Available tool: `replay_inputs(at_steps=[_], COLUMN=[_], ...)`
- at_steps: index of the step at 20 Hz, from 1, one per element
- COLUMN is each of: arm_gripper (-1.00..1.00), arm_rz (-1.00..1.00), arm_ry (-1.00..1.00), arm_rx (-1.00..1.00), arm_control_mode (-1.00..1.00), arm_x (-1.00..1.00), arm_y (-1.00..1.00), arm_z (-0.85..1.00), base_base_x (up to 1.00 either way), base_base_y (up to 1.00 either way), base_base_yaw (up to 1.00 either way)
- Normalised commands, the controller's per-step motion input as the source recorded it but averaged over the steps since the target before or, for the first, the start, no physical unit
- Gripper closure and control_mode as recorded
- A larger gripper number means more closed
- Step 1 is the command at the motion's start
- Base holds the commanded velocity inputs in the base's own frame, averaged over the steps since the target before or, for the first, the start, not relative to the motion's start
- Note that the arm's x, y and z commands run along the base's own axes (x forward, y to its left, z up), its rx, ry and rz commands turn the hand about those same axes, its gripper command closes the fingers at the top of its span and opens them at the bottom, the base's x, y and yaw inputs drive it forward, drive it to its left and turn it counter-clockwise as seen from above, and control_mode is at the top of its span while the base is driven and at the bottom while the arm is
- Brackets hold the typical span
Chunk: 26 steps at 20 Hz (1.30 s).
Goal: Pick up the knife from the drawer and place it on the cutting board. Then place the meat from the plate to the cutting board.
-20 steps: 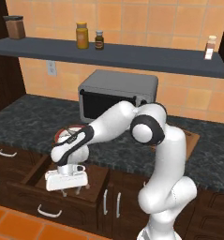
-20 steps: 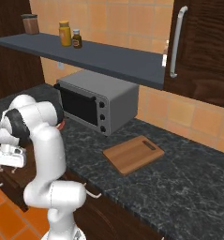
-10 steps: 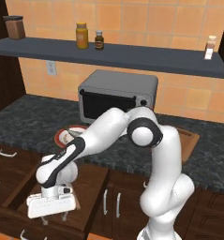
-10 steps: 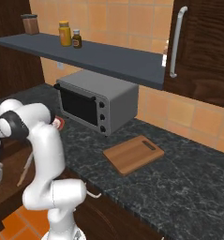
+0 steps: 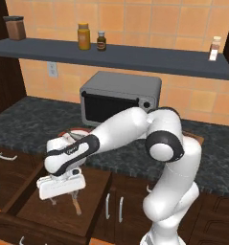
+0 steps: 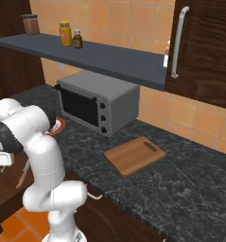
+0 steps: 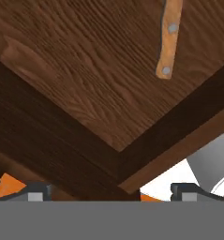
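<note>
One tool: gripper [image 5: 63, 197] is hanging over the drawer [image 5: 27, 215], fingers apart, empty.
Risk: knife [image 5: 76, 205] is lying off-centre; descending here risks missing the handle.

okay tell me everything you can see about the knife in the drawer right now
The knife lies flat on the reddish-brown floor of the open drawer, nothing gripping it. The hand view shows its light tan wooden handle with two small grey rivets; the blade is hard to make out in any view. In the left base view it sits just below the pincer, which hangs above it with its fingers apart. It rests near the drawer's right side.
</note>
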Motion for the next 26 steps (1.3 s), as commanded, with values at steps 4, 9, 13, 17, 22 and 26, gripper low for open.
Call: replay_inputs(at_steps=[4,9,13,17,22,26], arm_gripper=[-1.00,-1.00,-1.00,-1.00,-1.00,-1.00], arm_rz=[0.00,0.00,0.00,0.00,-0.05,-0.04], arm_ry=[0.07,-0.03,-0.14,-0.18,-0.24,-0.16], arm_rx=[-0.04,-0.03,-0.08,-0.17,-0.09,0.00], arm_control_mode=[-1.00,-1.00,-1.00,-1.00,-1.00,-1.00], arm_x=[0.71,0.43,0.34,0.27,0.38,0.37], arm_y=[-0.49,-0.05,0.11,0.04,0.18,0.16], arm_z=[-0.64,-0.86,-0.44,-0.48,-0.29,-0.12], base_base_x=[0.00,0.00,0.00,0.00,0.00,0.00], base_base_y=[0.00,0.00,0.00,0.00,0.00,0.00], base_base_yaw=[0.00,0.00,0.00,0.00,0.00,0.00])
